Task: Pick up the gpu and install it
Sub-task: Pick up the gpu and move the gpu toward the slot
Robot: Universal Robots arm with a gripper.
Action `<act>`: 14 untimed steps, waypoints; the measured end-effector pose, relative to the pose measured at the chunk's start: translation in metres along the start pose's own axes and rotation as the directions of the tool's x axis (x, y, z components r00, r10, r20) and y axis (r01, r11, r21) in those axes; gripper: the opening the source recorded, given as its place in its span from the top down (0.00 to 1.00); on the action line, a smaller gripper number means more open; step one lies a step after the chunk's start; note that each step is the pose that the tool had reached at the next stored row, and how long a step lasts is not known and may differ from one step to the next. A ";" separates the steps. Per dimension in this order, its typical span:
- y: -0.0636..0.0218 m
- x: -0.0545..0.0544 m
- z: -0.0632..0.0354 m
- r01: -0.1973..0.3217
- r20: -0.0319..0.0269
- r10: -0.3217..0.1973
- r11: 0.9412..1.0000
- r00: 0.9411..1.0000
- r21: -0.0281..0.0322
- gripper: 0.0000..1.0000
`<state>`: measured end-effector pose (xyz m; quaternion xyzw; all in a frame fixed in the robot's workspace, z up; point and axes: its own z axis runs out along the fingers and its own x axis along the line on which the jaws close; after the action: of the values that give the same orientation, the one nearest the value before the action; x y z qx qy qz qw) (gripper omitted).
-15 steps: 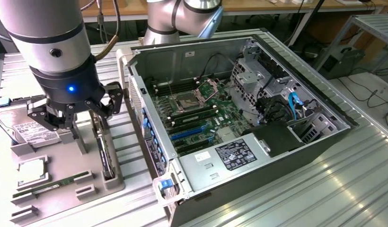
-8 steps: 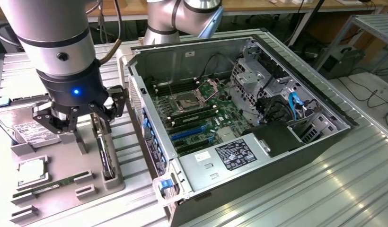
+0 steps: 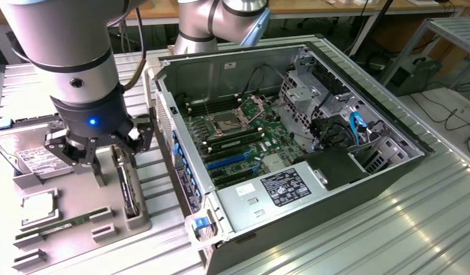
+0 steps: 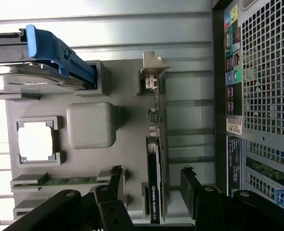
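Gripper (image 3: 115,172) spread wide and empty, low over the gpu (image 3: 128,195) standing on edge in the grey tray (image 3: 74,192), at the exterior view's left of the computer case (image 3: 212,74). Wrist view: fingers (image 4: 114,180) either side of the gpu (image 4: 153,202), not touching. Pick-up step, seemingly; calls for centring before squeezing.

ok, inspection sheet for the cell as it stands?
Surface: ribbed metal table, grey fixture tray on it.
Job's things: black gpu card with silver bracket stands on edge in the tray; dark computer case beside it, open, motherboard exposed.
Clutter: silver hard drive, square CPU chip, narrow green RAM stick, all in the tray.
Grippers: black end effector open, straddling the gpu.
Cables: blue cables inside the case.
Surroundings: workbenches, loose floor cables.
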<state>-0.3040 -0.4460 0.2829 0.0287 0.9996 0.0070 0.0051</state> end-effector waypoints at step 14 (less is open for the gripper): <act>-0.0002 0.000 0.0287 0.016 0.000 -0.016 1.000 1.000 0.000 0.40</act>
<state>-0.3040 -0.4457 0.2542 0.0207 0.9997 0.0070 0.0051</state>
